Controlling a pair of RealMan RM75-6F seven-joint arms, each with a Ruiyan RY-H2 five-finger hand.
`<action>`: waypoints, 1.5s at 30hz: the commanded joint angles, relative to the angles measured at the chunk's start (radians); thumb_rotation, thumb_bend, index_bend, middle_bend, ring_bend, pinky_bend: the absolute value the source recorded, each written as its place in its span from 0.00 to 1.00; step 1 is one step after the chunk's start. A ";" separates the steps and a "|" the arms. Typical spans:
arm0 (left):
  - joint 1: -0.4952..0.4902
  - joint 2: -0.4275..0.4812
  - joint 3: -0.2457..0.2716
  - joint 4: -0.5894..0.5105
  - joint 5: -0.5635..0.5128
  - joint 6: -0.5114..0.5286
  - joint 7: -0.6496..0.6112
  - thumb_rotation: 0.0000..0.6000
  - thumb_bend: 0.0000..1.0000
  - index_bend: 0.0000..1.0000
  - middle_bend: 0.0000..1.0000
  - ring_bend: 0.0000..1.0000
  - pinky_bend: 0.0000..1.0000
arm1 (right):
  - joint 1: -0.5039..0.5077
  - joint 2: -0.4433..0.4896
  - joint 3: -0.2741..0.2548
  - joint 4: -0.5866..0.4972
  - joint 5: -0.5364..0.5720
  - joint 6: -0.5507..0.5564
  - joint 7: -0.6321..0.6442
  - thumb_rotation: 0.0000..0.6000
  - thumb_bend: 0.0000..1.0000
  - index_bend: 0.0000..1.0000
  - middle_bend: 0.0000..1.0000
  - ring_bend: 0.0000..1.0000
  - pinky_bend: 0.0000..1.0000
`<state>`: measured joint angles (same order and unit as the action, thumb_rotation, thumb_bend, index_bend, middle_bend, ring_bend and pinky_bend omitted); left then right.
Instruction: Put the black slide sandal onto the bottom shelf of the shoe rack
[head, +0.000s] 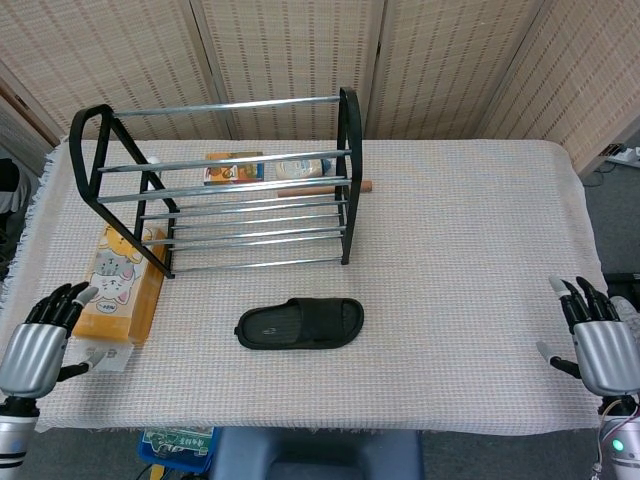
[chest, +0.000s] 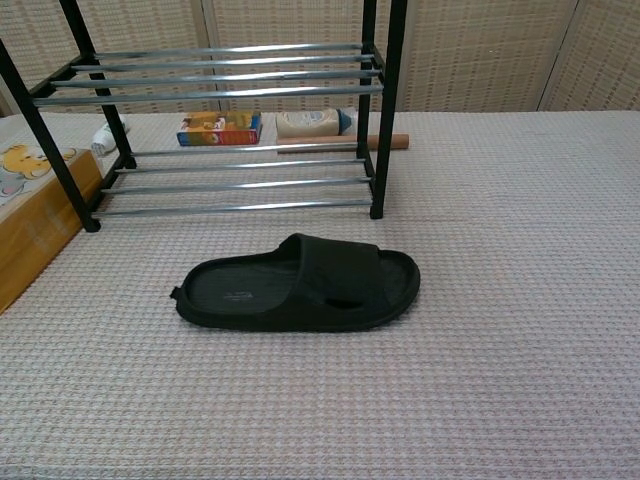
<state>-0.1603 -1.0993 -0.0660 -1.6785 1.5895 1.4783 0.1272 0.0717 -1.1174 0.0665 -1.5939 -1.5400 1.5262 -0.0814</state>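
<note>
— Where do you stand, starting from your left?

— My left hand (head: 35, 345) hovers at the near-left corner of the surface (head: 470, 260), fingers apart, holding nothing. Just beyond its fingertips lies a yellow cartoon box (head: 118, 285). Up and to the right of that hand stands the shoe rack (head: 215, 185), its bottom shelf (chest: 240, 183) bare.

— And the sandal?

— The black slide sandal (head: 300, 323) lies flat on the surface between my two hands, well apart from both and a little in front of the rack, lengthwise parallel to the shelf bars. My right hand (head: 605, 340) hangs at the near-right edge, fingers spread, also empty.

— What might go wrong?

— Reaching with my left, I judge I could clip the box and push it against the rack's foot. The sandal looks soft and low, so a grasp from above may only squash the strap or slide it along the cloth. The shelf is just thin bars under a low upper tier; a tilted sandal could catch on the front bar or drop a heel through a gap.
</note>
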 joint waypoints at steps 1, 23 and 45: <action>-0.035 0.012 0.001 -0.036 0.038 -0.031 -0.007 1.00 0.16 0.16 0.14 0.13 0.24 | 0.001 0.001 -0.001 0.002 -0.003 -0.001 0.004 1.00 0.20 0.00 0.13 0.10 0.15; -0.354 -0.149 -0.070 -0.275 -0.195 -0.499 0.252 1.00 0.16 0.00 0.07 0.09 0.30 | -0.011 0.003 -0.006 0.037 -0.012 0.018 0.054 1.00 0.20 0.00 0.13 0.10 0.15; -0.597 -0.340 -0.085 -0.181 -0.871 -0.506 0.633 1.00 0.11 0.00 0.00 0.00 0.20 | -0.010 -0.006 -0.006 0.065 -0.017 0.017 0.085 1.00 0.20 0.00 0.13 0.10 0.15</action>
<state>-0.7282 -1.4303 -0.1530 -1.8615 0.7622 0.9686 0.7367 0.0617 -1.1227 0.0610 -1.5289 -1.5566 1.5428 0.0037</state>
